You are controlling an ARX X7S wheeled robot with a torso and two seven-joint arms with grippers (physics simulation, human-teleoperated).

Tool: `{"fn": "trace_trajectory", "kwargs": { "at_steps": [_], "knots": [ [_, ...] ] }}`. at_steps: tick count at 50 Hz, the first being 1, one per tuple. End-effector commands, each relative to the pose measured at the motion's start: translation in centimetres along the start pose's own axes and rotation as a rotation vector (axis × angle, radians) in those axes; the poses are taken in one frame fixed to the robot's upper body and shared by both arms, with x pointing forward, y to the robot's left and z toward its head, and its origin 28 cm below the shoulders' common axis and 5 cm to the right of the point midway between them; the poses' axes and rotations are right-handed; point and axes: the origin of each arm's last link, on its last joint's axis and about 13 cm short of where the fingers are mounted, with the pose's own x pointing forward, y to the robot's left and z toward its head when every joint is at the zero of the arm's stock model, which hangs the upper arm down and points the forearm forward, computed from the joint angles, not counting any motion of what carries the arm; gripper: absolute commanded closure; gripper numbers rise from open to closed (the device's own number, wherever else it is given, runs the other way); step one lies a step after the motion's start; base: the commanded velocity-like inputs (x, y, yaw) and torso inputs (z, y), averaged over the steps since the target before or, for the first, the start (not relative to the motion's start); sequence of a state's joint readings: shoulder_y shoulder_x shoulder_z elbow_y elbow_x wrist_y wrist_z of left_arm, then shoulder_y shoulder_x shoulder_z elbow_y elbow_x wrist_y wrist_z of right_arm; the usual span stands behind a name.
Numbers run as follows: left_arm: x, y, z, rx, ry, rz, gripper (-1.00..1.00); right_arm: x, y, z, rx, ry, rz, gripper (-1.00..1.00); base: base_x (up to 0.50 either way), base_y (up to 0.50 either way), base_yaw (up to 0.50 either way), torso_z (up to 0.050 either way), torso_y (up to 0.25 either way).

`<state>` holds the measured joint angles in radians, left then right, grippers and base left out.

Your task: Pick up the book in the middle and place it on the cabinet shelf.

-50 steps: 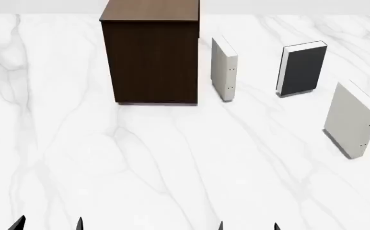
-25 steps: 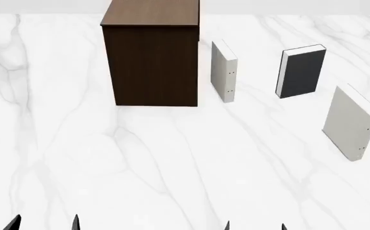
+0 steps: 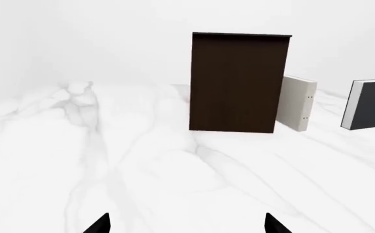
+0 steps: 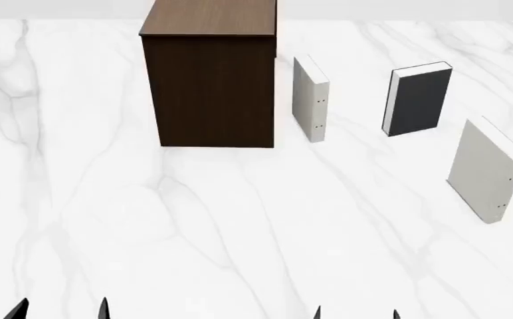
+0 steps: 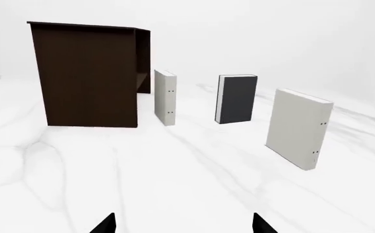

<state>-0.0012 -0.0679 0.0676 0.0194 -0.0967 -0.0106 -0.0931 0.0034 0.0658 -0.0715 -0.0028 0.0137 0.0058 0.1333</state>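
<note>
My right claw (image 5: 182, 224) hung wide open and empty, the upright charcoal hardback book (image 5: 237, 98) well ahead between two off-white books (image 5: 164, 97); reaching carelessly, I risked toppling one.

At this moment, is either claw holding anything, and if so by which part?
Nothing is held. Both the left claw and right claw are open and empty, low over the white marble surface. The charcoal hardback book stands untouched, far ahead.

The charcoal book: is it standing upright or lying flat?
Upright: the charcoal book stands on its bottom edge on the marble surface, cover facing the camera.
</note>
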Motion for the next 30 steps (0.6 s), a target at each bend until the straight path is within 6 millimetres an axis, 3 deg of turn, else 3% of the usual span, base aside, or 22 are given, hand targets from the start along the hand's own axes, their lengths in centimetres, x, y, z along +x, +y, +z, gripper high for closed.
{"fn": "trace_trajectory", "kwargs": {
  "at_steps": [1,7,12,17,30],
  "knots": [
    [-0.5,0.0,1.1,0.031,-0.039,-0.008,-1.0,-0.1,-0.1,0.4,0.021,-0.03,-0.01,-1.0,0.0,0.0,0.0,0.0,0.0],
    [-1.8,-0.2,2.9,0.098,-0.096,-0.02,-1.0,-0.5,0.3,2.0,-0.008,-0.098,0.001,-1.0,0.0,0.0,0.0,0.0,0.0],
    [-2.4,-0.7,6.0,0.138,-0.177,-0.028,-1.0,-1.0,0.2,5.8,-0.045,-0.213,0.004,-1.0,0.0,0.0,0.0,0.0,0.0],
    [-2.6,-0.7,7.6,0.144,-0.216,-0.014,-1.0,-1.8,0.1,8.4,-0.063,-0.286,-0.003,-1.0,0.0,0.0,0.0,0.0,0.0],
    [-3.8,-0.8,11.2,0.169,-0.31,-0.011,-1.0,-3.0,0.3,11.9,-0.13,-0.388,0.018,-1.0,0.0,0.0,0.0,0.0,0.0]
  ]
}}
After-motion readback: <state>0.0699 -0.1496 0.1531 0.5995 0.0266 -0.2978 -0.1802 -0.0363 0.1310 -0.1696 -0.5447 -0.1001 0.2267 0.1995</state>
